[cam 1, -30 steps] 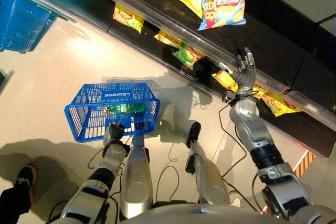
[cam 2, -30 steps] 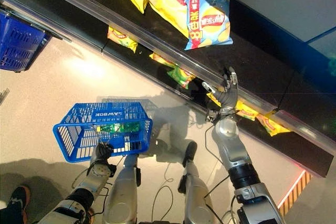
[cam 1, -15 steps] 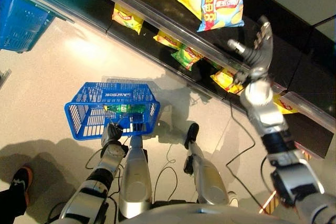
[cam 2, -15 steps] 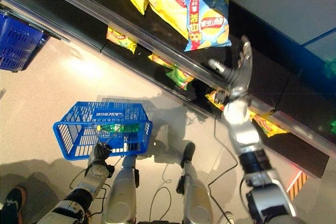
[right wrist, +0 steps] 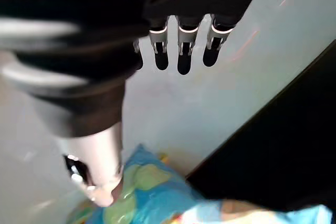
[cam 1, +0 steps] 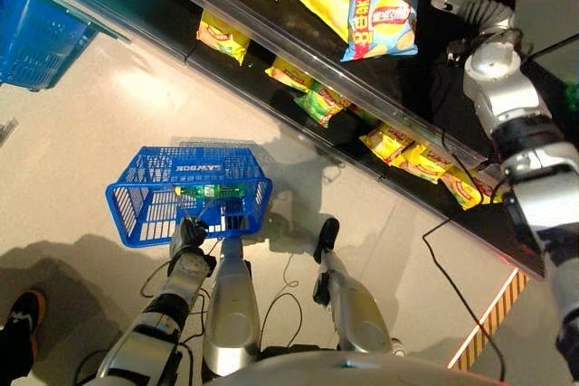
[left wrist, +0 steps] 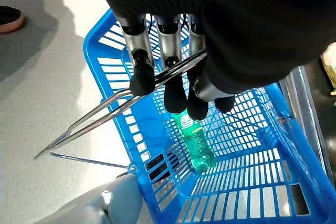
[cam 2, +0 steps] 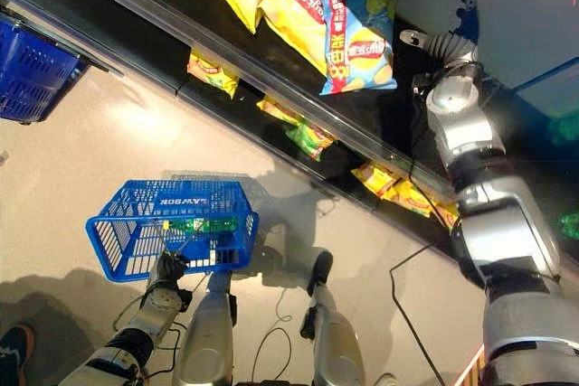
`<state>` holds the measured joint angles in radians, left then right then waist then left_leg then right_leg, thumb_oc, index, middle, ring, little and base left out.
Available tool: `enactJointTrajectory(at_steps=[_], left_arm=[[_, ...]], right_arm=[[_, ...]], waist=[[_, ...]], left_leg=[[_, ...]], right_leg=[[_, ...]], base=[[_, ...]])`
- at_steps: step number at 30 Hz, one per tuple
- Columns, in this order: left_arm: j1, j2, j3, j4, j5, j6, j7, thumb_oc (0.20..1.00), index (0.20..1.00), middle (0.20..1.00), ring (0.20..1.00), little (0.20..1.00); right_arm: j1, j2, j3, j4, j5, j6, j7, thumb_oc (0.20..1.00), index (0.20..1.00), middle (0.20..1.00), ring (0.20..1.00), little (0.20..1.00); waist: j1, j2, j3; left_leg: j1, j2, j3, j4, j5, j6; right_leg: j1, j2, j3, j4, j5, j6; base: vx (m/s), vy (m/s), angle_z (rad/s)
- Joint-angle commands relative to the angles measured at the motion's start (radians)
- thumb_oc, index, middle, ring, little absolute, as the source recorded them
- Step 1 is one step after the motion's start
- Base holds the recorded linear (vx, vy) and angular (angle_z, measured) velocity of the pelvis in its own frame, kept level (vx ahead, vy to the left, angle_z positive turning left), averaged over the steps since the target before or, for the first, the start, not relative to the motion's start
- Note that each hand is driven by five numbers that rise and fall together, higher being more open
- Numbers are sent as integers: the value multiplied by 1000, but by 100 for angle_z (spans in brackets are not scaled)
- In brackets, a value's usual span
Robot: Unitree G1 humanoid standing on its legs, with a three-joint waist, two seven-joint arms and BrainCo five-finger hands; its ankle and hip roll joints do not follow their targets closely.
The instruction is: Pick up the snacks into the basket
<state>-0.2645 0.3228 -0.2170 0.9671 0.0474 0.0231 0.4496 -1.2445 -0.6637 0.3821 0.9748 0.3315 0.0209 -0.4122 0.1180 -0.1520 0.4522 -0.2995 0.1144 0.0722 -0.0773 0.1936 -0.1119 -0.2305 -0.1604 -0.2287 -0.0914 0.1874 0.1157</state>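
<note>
We raise our right hand [cam 2: 450,41] to the upper right of the frame, fingers extended and relaxed, while our left hand [cam 1: 188,240] stays low at lower left, fingers curled tight.

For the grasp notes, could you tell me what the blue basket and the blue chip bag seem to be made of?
Blue basket: rigid moulded plastic, judging by its uniform lattice walls; its thin handles look like bare metal wire.
Blue chip bag: probably glossy plastic film, given its sheen and crinkles.
</note>
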Motion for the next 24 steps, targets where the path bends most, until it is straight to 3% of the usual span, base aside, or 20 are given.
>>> enactJointTrajectory(at_steps=[1, 7, 15, 24], left_arm=[[73, 5, -91, 64, -18, 3, -4, 200, 200, 200, 200, 200], [71, 6, -96, 64, -20, -6, -19, 200, 200, 200, 200, 200], [65, 5, -120, 79, -23, -9, -26, 200, 200, 200, 200, 200], [55, 1, -125, 89, -32, -10, -36, 200, 200, 200, 200, 200]], right_arm=[[-98, -93, 24, -21, 33, -34, 29, 1000, 1000, 1000, 1000, 1000], [-121, -106, 90, -56, 47, -49, 100, 1000, 1000, 1000, 1000, 1000], [-227, -50, 177, 33, 8, -38, 129, 1000, 1000, 1000, 1000, 1000], [-232, 2, 172, 26, 88, -56, 165, 1000, 1000, 1000, 1000, 1000]], waist=[[30, -1, -13], [33, -8, -17], [43, -8, -23], [48, -12, -26]], left_leg=[[13, -76, -24, -5, -75, 43], [5, -77, -27, -6, -72, 40], [-2, -78, -29, -4, -69, 39], [-1, -78, -37, -6, -69, 38]], right_leg=[[-24, -38, 9, 12, 48, 105], [-24, -41, 2, 10, 50, 109], [-26, -39, 4, 7, 49, 106], [-22, -38, -2, 8, 46, 106]], base=[[0, 0, 0], [13, 0, 2], [1, 0, 0], [4, 0, 1]])
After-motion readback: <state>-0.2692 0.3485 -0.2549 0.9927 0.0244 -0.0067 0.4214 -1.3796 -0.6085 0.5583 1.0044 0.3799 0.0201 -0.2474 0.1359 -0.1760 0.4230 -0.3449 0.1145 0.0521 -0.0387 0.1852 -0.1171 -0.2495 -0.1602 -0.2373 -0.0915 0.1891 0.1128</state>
